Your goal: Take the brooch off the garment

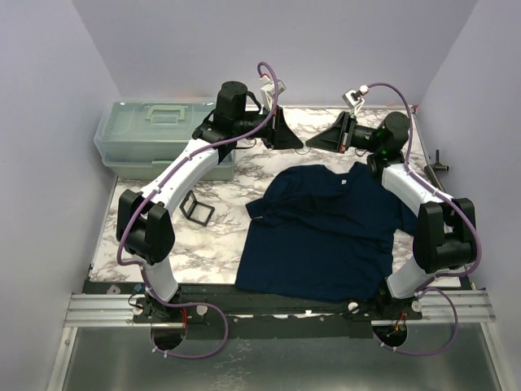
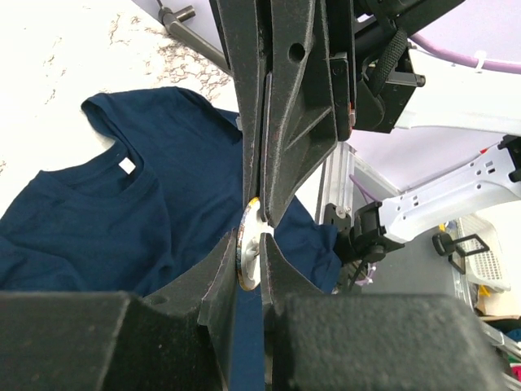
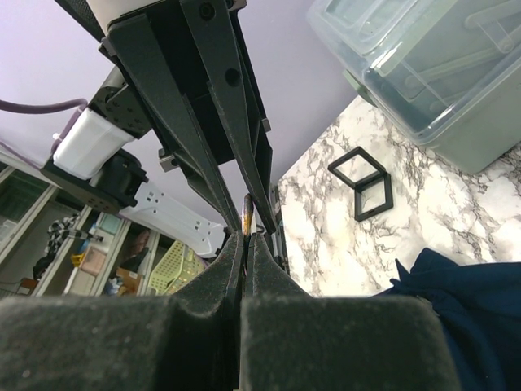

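Observation:
The brooch [image 2: 242, 244], a small round metallic disc seen edge-on, is held in the air above the back of the table, off the garment. My left gripper [image 1: 295, 140] and right gripper [image 1: 314, 142] meet tip to tip there. In the left wrist view my left gripper [image 2: 251, 241] pinches the disc while the right gripper's fingers [image 2: 285, 122] come down onto its upper edge. In the right wrist view my right gripper [image 3: 247, 232] is shut on the disc's thin edge [image 3: 247, 210]. The navy T-shirt [image 1: 326, 228] lies flat below, its white tag [image 1: 344, 182] at the collar.
A black square open frame [image 1: 197, 208] lies on the marble table [image 1: 212, 244] left of the shirt. A clear plastic box [image 1: 155, 134] stands at the back left. A black handled tool [image 1: 435, 163] lies at the right edge.

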You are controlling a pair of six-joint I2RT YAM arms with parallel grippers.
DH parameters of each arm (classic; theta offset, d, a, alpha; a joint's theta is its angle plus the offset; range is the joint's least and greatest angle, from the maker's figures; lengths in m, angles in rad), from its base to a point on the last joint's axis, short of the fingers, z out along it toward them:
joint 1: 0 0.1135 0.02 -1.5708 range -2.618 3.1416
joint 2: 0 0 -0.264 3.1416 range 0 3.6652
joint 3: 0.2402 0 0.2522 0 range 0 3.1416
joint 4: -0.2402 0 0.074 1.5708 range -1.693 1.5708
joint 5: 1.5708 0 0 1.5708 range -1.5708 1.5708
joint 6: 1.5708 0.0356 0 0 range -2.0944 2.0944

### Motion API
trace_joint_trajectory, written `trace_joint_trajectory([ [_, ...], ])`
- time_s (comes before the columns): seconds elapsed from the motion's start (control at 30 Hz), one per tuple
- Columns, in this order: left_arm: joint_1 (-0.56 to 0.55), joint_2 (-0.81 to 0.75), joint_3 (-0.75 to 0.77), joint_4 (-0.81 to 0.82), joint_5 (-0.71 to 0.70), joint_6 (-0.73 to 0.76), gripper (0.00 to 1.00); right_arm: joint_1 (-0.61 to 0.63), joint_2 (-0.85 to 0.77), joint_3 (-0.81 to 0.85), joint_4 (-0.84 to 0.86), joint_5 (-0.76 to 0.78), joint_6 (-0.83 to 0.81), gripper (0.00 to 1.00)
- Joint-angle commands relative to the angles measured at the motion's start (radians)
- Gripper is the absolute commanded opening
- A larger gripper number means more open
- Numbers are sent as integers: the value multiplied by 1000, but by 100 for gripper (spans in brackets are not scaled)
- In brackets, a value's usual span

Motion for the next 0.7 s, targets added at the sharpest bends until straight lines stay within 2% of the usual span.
trace_joint_trajectory([
  [0.0,-2,-12,12,-59,42,61,17,-1,-29,-1,-9,-13,-20,1],
  [0.17,-1,-14,16,-59,59,63,26,-1,-31,-1,-41,-16,-53,1],
  [0.37,16,-10,43,-59,76,63,47,-1,-38,4,-102,-25,-113,1],
  [0.53,54,-8,48,-36,90,15,48,-1,-46,7,-133,-39,-148,1],
  [0.67,65,-12,50,-31,97,14,41,-1,-49,8,-149,-41,-169,1],
])
